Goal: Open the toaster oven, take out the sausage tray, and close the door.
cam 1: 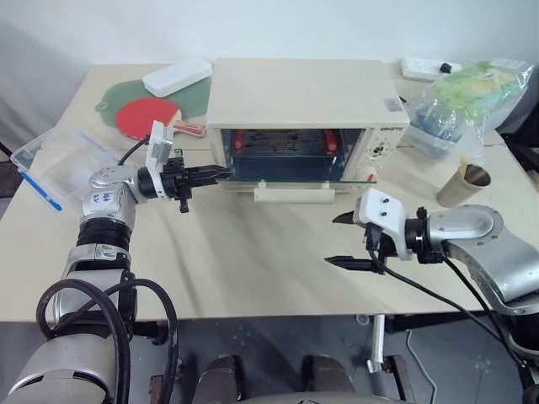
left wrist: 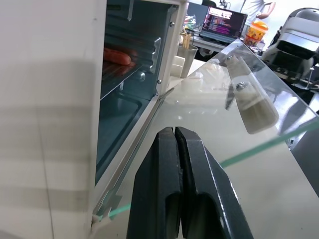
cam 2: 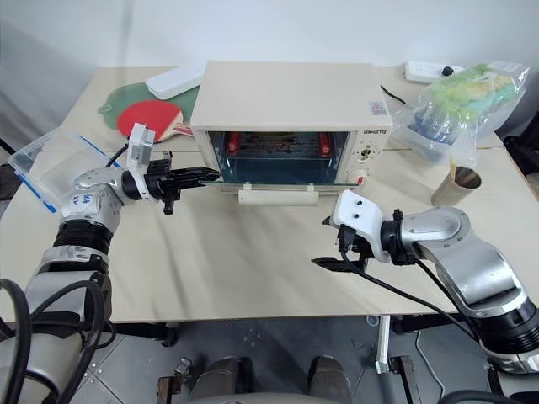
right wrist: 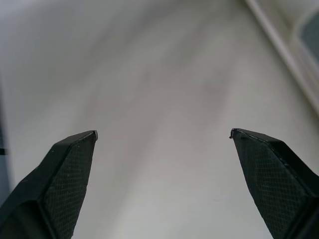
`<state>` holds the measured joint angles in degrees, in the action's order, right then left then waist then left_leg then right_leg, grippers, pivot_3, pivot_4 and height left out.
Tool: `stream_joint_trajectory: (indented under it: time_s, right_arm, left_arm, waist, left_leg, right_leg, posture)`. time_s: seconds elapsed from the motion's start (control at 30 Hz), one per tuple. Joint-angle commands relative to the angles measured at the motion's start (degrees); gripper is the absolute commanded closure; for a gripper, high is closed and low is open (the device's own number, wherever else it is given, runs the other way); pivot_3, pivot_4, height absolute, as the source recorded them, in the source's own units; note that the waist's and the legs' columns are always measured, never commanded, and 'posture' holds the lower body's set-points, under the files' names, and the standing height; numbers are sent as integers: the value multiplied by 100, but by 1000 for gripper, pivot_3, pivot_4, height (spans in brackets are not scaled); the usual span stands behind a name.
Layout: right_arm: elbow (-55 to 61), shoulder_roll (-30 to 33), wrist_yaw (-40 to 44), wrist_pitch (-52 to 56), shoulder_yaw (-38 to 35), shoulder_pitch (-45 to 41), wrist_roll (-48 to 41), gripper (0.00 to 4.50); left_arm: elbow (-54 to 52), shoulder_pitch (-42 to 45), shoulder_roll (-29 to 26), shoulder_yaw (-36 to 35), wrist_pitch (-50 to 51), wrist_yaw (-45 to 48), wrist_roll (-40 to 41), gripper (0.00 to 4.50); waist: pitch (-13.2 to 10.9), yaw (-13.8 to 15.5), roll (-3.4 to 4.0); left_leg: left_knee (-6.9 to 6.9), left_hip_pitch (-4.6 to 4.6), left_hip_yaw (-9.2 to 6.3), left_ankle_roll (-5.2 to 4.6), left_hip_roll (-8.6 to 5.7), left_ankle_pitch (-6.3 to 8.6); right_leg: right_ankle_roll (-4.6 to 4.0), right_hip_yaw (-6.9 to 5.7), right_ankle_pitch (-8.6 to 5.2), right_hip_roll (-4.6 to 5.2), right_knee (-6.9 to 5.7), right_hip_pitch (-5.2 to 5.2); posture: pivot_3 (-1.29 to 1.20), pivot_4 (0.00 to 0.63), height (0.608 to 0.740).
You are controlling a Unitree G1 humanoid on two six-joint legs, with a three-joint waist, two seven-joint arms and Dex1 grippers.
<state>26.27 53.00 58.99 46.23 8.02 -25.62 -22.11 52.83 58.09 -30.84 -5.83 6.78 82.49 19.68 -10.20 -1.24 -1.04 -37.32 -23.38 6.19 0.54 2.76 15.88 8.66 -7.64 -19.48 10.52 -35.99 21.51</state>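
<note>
**Oven open, tray inside, claws off it**

Sausage tray [cam 1: 282, 145] on rack inside toaster oven [cam 1: 303, 114], mid-worktop [cam 1: 253, 261]; red sausages at both ends of tray. Door [cam 1: 286, 175] partly lowered toward robot, cream bar handle at its front edge. Left claw [cam 1: 221, 172] pressed together, empty, tips at door's left corner by oven's left front edge; contact w/ glass not certain. Tray beyond it, up inside cavity, apart from tips. Right claw [cam 1: 339, 241] spread wide, empty, above bare worktop in front of & right of door, well apart from tray. Clear plastic box [cam 1: 59, 164] at worktop's left edge, blue strip along its side; contents not made out. Left wrist view: one sausage [left wrist: 117, 56] on rack, hinge side of glass, claw's black fingers [left wrist: 169, 179] closed flush. Right wrist view: both fingertips [right wrist: 75, 154] apart over pale worktop.
</note>
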Motion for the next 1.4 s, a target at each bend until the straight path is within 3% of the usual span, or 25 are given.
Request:
stream_joint_trajectory:
  time_s: [0.03,0.27,0.4,0.6,0.73,0.97,1.13,1.23,1.4]
  right_arm:
    - [478,897,621,63,-857,697,-353,0]
    - [837,1656,1364,295,-2732,1474,-1287,0]
    - [784,1698,1148,434,-2993,1166,-1639,0]
    - [859,965,25,207,-1576,-273,-1257,0]
    - [609,155,-921,-66,-110,-1078,-83,0]
    - [-535,-1070,-2148,-984,1428,-1847,1959,0]
    - [-1728,-1897,-2988,-1512,1994,-2369,3222,0]
    - [-2681,-2348,-3395,-1928,2052,-2616,3652,0]
    - [-4347,-2932,-4000,-2826,2288,-3130,4393,0]
  left_arm:
    - [-127,0,-61,112,21,276,-110,4444]
    - [-108,-171,-83,456,-130,481,-478,4444]
    - [-40,-190,-70,595,-347,543,-649,4444]
    - [56,-213,71,897,-733,509,-978,4444]
    - [34,-325,68,1062,-1081,552,-1179,4444]
    - [-264,-790,-105,1053,-1604,346,-1269,4444]
    - [-1191,-1325,76,330,-1132,-14,-389,4444]
    - [-1981,-1743,509,-528,-725,-858,524,4444]
    - [-3457,-2922,644,-717,-269,-1484,833,4444]
  waist:
    - [-1,75,1]
    - [-8,146,-13]
    - [-12,149,-21]
    - [-12,119,-23]
    - [-14,104,-26]
    - [-14,89,-25]
    - [-14,32,-24]
    - [-15,-14,-23]
    - [-14,-158,-23]
  left_leg:
    - [-1,-7,-1,-2,-3,1]
    - [-29,-8,-2,-9,-1,9]
    - [-40,-10,-4,-11,2,12]
    - [-48,-14,-6,-10,4,13]
    - [-59,-33,-6,-10,4,15]
    - [-69,-43,-6,-11,4,16]
    - [-71,-40,-8,-11,4,16]
    - [-77,-52,-24,-11,4,15]
    - [-75,-68,-61,-9,0,14]
  right_leg:
    - [0,-2,0,2,3,2]
    - [3,0,1,1,-2,-5]
    - [5,1,3,1,-3,-6]
    - [6,1,3,1,-9,-3]
    - [6,-2,3,1,-13,12]
    - [6,-2,3,1,-21,20]
    - [6,0,3,2,-34,20]
    - [5,-5,3,2,-42,25]
    - [6,-18,3,1,-54,26]
  posture:
    - [0,150,740]
    - [0,150,740]
    - [0,150,740]
    - [0,150,740]
    - [0,150,740]
    - [0,150,740]
    - [0,150,740]
    - [0,150,740]
    - [0,150,740]
